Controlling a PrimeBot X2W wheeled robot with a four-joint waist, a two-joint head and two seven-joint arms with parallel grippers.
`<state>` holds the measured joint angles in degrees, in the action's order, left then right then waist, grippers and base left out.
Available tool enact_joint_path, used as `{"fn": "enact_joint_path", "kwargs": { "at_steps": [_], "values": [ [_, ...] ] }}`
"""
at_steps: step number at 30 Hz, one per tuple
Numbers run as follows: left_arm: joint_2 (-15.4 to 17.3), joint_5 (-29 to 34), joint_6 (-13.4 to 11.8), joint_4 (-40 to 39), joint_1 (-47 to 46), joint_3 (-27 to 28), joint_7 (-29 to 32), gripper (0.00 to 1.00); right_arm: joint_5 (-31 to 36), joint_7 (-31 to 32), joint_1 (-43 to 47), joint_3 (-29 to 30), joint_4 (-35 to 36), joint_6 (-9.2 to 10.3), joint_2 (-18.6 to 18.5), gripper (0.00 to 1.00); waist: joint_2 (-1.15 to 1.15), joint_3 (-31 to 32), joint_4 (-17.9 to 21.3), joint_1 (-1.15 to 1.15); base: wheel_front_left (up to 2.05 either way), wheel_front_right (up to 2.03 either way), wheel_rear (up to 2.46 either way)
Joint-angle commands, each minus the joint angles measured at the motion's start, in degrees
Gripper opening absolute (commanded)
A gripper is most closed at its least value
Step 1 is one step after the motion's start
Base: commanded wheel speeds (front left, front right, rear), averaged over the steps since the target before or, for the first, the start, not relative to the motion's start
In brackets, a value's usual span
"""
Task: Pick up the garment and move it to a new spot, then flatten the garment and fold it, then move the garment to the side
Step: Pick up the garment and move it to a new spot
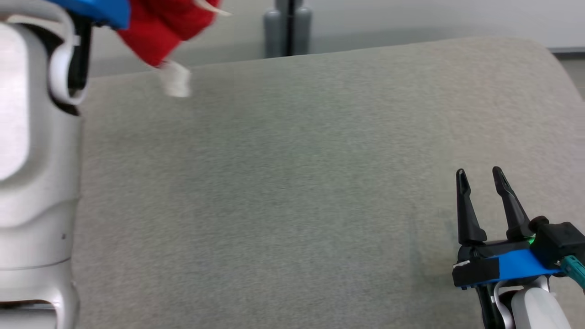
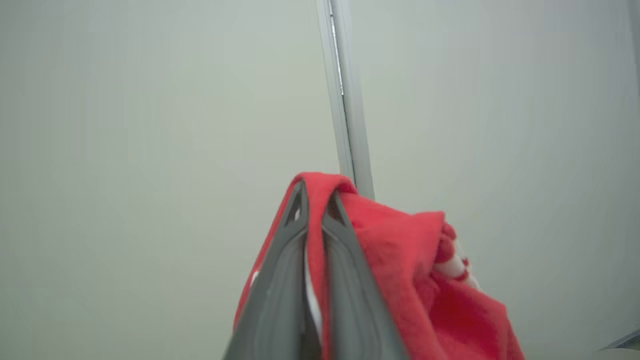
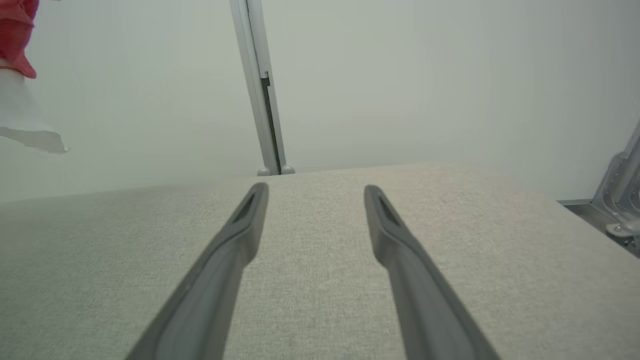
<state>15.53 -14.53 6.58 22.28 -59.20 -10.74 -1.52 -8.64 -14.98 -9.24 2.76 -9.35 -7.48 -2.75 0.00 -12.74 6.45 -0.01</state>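
Observation:
The garment (image 1: 167,27) is red fleece with white trim, and it hangs in the air at the top left of the head view, above the far left edge of the grey cushion (image 1: 292,183). In the left wrist view my left gripper (image 2: 315,200) is shut on a fold of the garment (image 2: 400,260), which drapes down to the right of the fingers. My right gripper (image 1: 480,176) rests low over the cushion's near right part, open, with nothing between its fingers (image 3: 240,235). A corner of the garment (image 3: 17,35) shows at the right wrist view's top left.
My pale left forearm (image 1: 32,160) fills the left edge of the head view. A grey post (image 1: 287,27) stands behind the cushion against a pale wall. A metal bracket (image 3: 622,200) sits past the cushion's right edge.

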Motion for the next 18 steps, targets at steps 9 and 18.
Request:
{"fn": "enact_joint_path", "kwargs": {
  "at_steps": [9, 18],
  "values": [
    [-5.8, -0.6, 0.5, -4.5, 4.2, -8.2, 0.8, 0.00, -1.8, -0.3, -0.5, 0.1, 0.7, -0.03, -0.2, 1.00, 0.00, -0.7, 8.0, 0.01, 0.00, 0.00, 0.00],
    [-9.8, -2.2, 0.7, 2.0, 16.6, -15.7, -1.2, 0.00, -1.9, -0.3, -0.3, 0.2, 1.1, -0.03, -0.2, 1.00, 0.00, -1.1, 9.0, 0.01, 0.00, 0.00, 0.00]
  ]
}}
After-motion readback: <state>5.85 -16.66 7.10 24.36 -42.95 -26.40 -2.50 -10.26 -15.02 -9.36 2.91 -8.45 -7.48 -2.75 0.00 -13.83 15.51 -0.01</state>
